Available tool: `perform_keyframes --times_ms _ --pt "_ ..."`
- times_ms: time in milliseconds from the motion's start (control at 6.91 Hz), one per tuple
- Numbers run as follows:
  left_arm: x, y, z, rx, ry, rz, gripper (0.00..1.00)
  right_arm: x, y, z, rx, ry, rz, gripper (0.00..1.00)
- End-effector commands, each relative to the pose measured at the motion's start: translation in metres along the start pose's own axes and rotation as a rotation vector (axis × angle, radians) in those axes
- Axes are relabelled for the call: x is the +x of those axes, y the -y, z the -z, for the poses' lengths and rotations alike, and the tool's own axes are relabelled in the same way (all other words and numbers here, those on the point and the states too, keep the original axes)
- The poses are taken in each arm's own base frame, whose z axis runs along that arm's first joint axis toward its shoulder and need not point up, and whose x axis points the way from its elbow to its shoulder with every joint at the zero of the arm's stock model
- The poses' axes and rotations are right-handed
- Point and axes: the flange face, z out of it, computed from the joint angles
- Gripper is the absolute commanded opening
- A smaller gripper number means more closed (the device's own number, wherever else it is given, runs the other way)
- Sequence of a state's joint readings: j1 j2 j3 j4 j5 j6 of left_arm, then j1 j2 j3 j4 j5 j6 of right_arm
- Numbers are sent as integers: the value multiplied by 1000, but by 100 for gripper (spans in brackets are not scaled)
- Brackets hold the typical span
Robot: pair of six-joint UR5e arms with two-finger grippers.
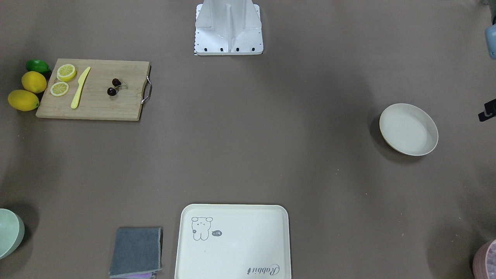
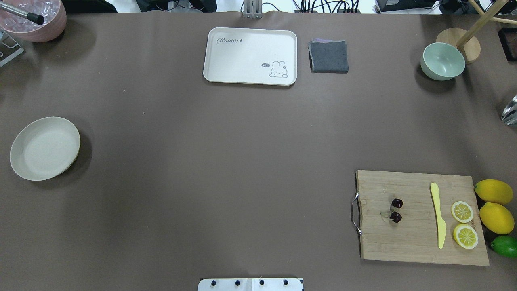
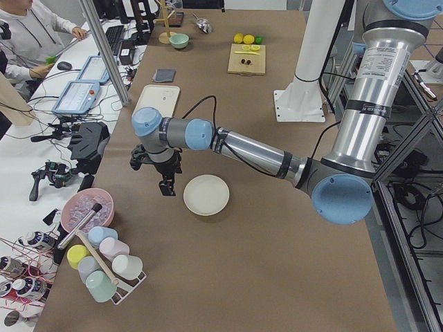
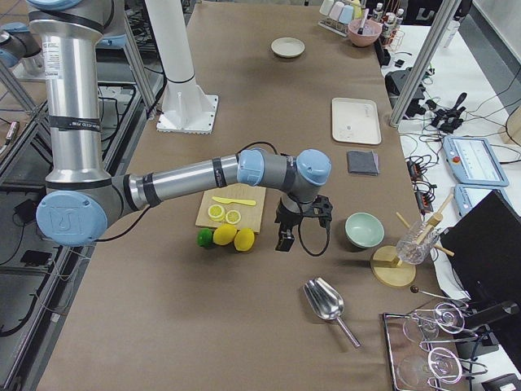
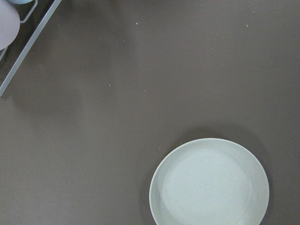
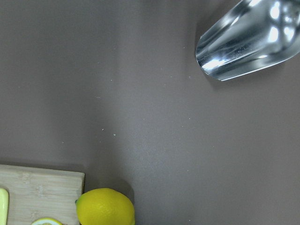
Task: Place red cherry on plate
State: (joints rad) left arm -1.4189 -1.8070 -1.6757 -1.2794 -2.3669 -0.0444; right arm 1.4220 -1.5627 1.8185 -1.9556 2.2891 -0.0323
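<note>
The red cherry (image 2: 396,210), a pair of dark fruits on pale stems, lies on the wooden cutting board (image 2: 416,246) at the table's right, also seen from the front (image 1: 113,87). Far to the left sits the plate (image 2: 44,148), round, cream-white and with nothing on it; the left wrist view looks down on it (image 5: 209,185). My left gripper (image 3: 166,185) hangs just beside the plate (image 3: 206,195). My right gripper (image 4: 285,239) hovers past the lemons, off the board's outer end. Neither wrist view shows fingers, so I cannot tell whether either gripper is open or shut.
On the board lie a yellow knife (image 2: 438,214) and two lemon slices (image 2: 462,212); two lemons (image 2: 494,204) and a lime (image 2: 505,245) sit beside it. Along the far edge are a cream tray (image 2: 242,60), grey cloth (image 2: 328,56), green bowl (image 2: 442,60) and pink bowl (image 2: 40,20). A metal scoop (image 6: 248,40) lies near the right gripper.
</note>
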Motion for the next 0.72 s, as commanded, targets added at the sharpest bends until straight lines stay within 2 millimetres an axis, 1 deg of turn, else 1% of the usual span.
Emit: perform_keyframes --times_ms 0,289,434,579 --pt "0 0 0 1 0 -1 98 -1 1 1 8 1 6 100" --pt "0 2 -1 -2 0 -1 98 -8 11 8 21 -15 21 100" --pt "1 2 1 4 0 -5 98 -7 12 5 15 -12 -45 100" --pt "1 2 0 2 0 -10 98 -10 15 8 25 -4 -47 100"
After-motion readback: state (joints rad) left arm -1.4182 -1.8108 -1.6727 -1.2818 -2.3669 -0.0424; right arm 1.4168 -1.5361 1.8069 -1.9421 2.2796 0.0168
